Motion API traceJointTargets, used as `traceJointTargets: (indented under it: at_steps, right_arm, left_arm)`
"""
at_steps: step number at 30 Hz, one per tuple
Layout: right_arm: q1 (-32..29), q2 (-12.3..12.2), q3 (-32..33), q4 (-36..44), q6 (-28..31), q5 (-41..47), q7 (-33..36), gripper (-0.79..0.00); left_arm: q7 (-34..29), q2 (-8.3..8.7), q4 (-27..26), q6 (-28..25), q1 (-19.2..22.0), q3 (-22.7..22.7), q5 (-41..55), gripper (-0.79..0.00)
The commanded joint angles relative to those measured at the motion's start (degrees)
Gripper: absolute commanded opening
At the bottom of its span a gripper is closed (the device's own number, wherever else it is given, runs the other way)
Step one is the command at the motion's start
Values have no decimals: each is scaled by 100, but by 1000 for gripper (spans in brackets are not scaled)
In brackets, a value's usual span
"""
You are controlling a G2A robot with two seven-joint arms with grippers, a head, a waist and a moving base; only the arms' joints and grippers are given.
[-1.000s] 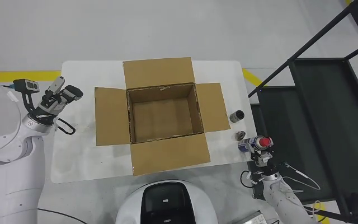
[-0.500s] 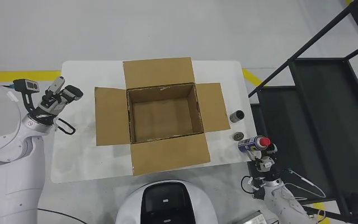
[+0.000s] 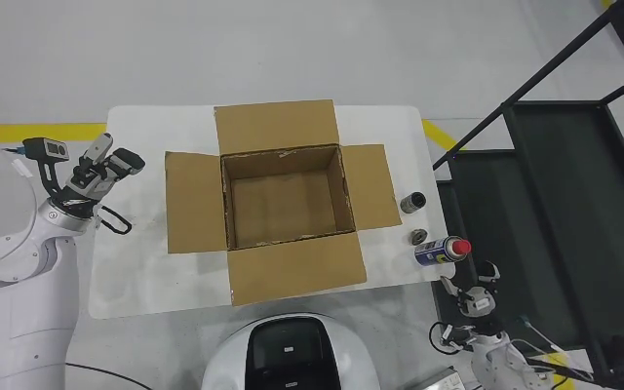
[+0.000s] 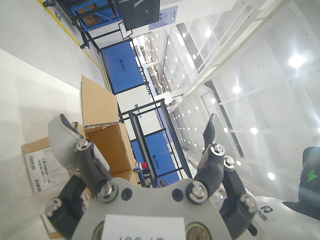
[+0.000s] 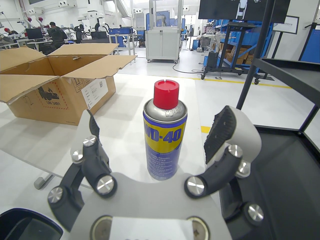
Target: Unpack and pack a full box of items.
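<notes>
**Cardboard box** (image 3: 278, 127): Located at the centre of the white table (image 3: 146, 283). All four flaps are folded outward and lie flat. The bare cardboard floor is visible inside. In the right wrist view, the box (image 5: 62, 93) carries a red-bordered rectangular hazard mark and a white printed label on its side wall. In the left wrist view, the box (image 4: 105, 138) shows white barcode labels (image 4: 45, 166) on a side wall.

**Spray can** (image 3: 441, 251): Standing upright at the right edge of the table, beyond the box's right flap. The can (image 5: 165, 136) has a red cap, a bare metal shoulder and a blue-and-yellow label with large lettering.

**Two small grey cylinders**: The first cylinder (image 3: 413, 202) stands just beside the right flap. The second cylinder (image 3: 418, 235) stands just beside the spray can.

**Right hand** (image 3: 478, 285): Positioned off the table's right front corner, near the spray can but apart from it. The right hand (image 5: 157, 123) is spread wide and grips nothing. The can stands in line with the gap between the fingers.

**Left hand** (image 3: 115, 156): Held at the left edge of the table, well apart from the box's left flap. The left hand (image 4: 135, 123) has its fingers spread, with nothing between them.
</notes>
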State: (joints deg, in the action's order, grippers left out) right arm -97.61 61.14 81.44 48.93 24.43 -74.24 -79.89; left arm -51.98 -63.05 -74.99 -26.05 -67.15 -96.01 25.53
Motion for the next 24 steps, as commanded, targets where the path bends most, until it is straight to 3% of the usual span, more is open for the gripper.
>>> traceJointTargets:
  at_steps: [1,24]
  right_arm:
    - [73,8,-52,-53,113,48,116,0]
    - [1074,187,-449,-1273,632,333,636,0]
  left_arm:
    - [0,0,0,0,0,0,0,0]
    - [0,0,0,0,0,0,0,0]
